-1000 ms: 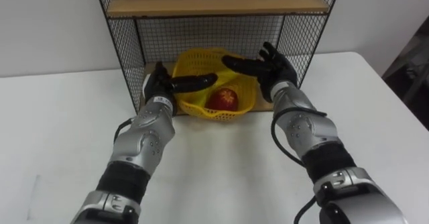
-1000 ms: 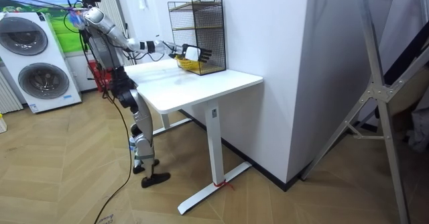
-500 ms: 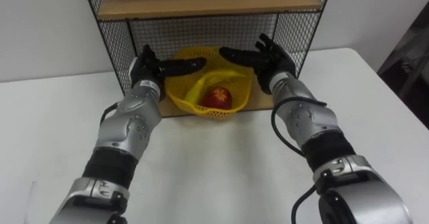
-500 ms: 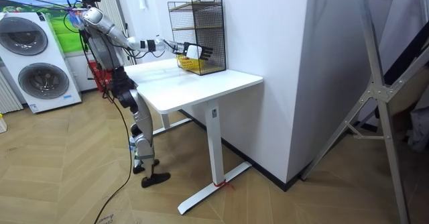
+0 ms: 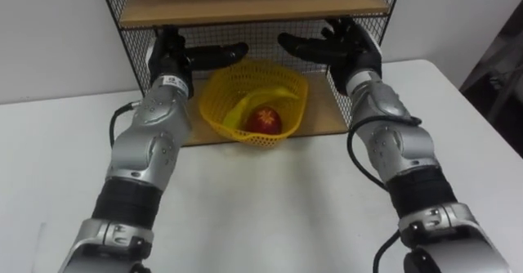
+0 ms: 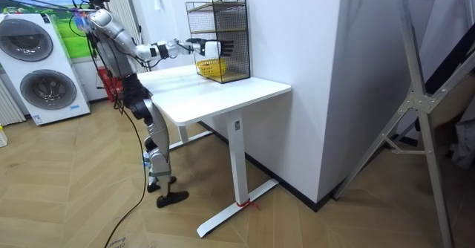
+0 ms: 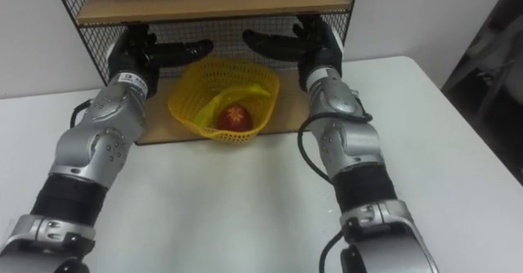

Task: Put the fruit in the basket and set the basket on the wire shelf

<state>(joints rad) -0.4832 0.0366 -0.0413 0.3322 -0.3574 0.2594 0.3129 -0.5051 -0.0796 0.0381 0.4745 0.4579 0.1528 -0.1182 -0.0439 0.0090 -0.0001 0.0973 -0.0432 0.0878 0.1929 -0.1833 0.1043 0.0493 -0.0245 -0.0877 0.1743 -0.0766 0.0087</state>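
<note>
Room view: wood-plank floor (image 6: 297,218), two white washing machines (image 6: 35,62) at far left, white height-adjustable table (image 6: 223,92) in the middle. Robot stands at the table's left end in that view, both arms stretched toward the shelf.

Eye views: white tabletop fills the lower half of the frame. Black wire shelf with wooden boards (image 5: 135,44) sits at top centre, against the back wall.

Yellow perforated plastic basket (image 5: 214,109) is upper centre, in the shelf's lower compartment. It rests on the bottom board at its front edge and tips slightly forward.

Black left hand (image 5: 167,56) is upper left of the basket, inside the compartment. Its fingers (image 5: 219,54) point forward into the shelf and its thumb toward frame centre, above the rim. It holds nothing.

Black right hand (image 5: 347,48) mirrors it at upper right. Its fingers point forward into the shelf and its thumb inward over the rim, also empty. Neither hand has a visible grip on the basket.

Fruit is in the basket: yellow banana (image 5: 249,101) lies across the middle, red apple (image 5: 265,120) just in front of it, touching.
</note>
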